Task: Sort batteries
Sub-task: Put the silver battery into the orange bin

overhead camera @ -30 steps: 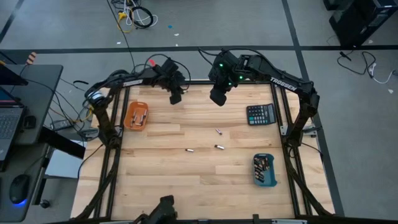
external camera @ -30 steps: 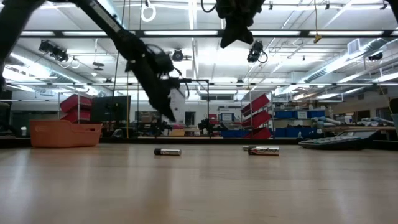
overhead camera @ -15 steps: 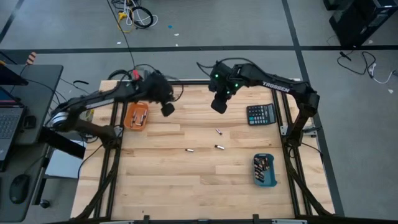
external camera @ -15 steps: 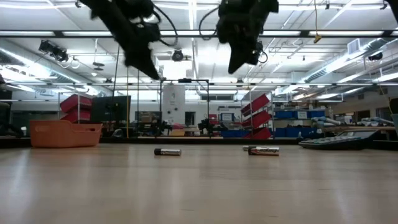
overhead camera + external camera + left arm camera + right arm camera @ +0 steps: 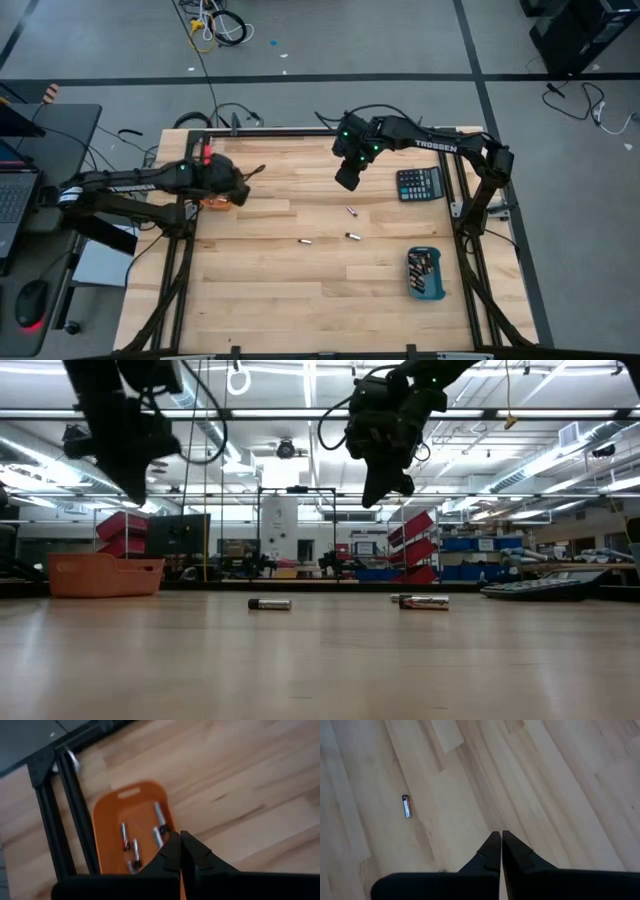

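From above, my left tool (image 5: 232,192) hangs over the orange tray (image 5: 213,203) at centre-left, my right tool (image 5: 346,180) upper-centre, three batteries (image 5: 351,211) mid-table (image 5: 300,290). Level view: two batteries lie centre-frame. Wrist views: both tools pinched tight, empty.

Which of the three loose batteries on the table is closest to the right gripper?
The battery farthest toward the table's back edge, just below the right gripper in the high view. The other two loose batteries lie nearer the table's middle.
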Controlling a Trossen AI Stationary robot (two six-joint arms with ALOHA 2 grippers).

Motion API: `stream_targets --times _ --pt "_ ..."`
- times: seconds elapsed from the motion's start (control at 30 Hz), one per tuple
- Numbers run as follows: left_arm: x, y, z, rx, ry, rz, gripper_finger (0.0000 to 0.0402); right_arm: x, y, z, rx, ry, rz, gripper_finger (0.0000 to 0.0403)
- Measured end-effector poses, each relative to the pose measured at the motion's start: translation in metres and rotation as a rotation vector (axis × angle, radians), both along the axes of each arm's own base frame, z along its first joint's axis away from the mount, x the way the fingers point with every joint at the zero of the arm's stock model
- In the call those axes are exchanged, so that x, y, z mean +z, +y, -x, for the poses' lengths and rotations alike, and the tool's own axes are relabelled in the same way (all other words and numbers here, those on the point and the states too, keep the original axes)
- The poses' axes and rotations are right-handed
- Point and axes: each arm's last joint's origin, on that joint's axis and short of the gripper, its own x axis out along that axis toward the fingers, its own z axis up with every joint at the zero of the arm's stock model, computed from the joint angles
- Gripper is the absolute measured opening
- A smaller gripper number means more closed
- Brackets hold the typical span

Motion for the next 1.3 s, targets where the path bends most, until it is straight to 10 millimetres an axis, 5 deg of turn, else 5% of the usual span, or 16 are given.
stream_targets --times 0.17,1.07,1.3 --pt "-0.019 -0.001 0.005 0.027 0.038 0.032 0.0002 0.0 0.003 -0.002 0.014 -0.008 -0.013 0.0002" --pt "-0.011 0.0 0.0 -0.025 0.025 -0.005 0.0 0.001 0.003 -0.004 0.015 -0.039 -0.01 0.0003" --pt "-0.013 -0.006 0.0 -0.14 0.058 0.119 0.0 0.005 0.001 -0.01 0.024 -0.108 0.025 0.0"
